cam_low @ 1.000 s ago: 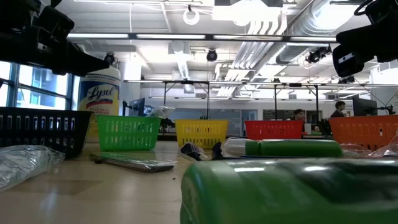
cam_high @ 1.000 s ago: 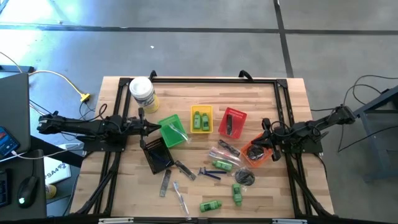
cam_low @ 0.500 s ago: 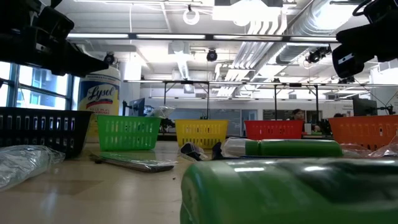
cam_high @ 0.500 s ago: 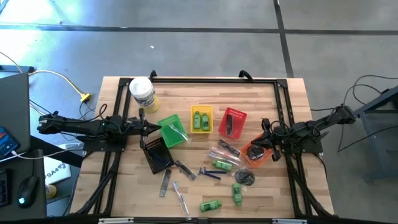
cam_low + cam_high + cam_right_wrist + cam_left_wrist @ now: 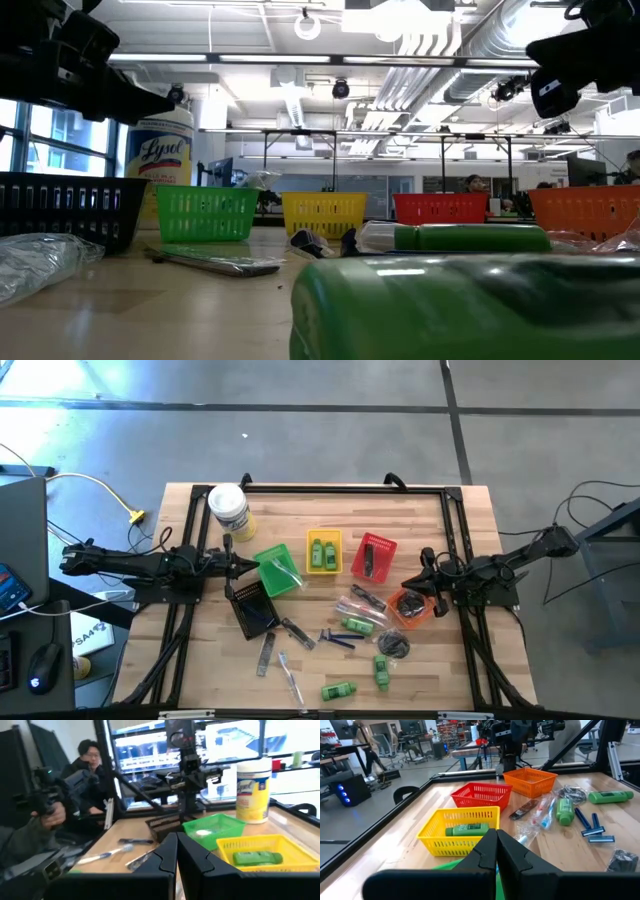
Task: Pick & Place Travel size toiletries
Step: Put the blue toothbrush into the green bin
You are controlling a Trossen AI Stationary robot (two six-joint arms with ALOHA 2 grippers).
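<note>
The travel size toiletries lie loose on the wooden table: green mini bottles (image 5: 338,690) (image 5: 382,670) (image 5: 355,625), blue razors (image 5: 337,639), a grey comb (image 5: 297,632), a clear stick (image 5: 290,678) and a dark round piece (image 5: 396,646). Two more green bottles lie in the yellow basket (image 5: 323,536). My left gripper (image 5: 243,565) is shut and empty, level above the table's left side beside the green basket (image 5: 277,570). My right gripper (image 5: 408,582) is shut and empty, level over the orange basket (image 5: 412,608). Each wrist view shows its fingers (image 5: 496,845) (image 5: 176,851) closed together.
A red basket (image 5: 373,557) holds a dark item and a black basket (image 5: 253,607) sits left of centre. A white canister (image 5: 229,510) stands at the far left corner. A black frame (image 5: 340,488) rims the table. A person (image 5: 85,765) sits beyond the table's left side.
My right gripper has edged a little toward the table's left, over the orange basket, and stays shut. Nothing on the table has moved.
</note>
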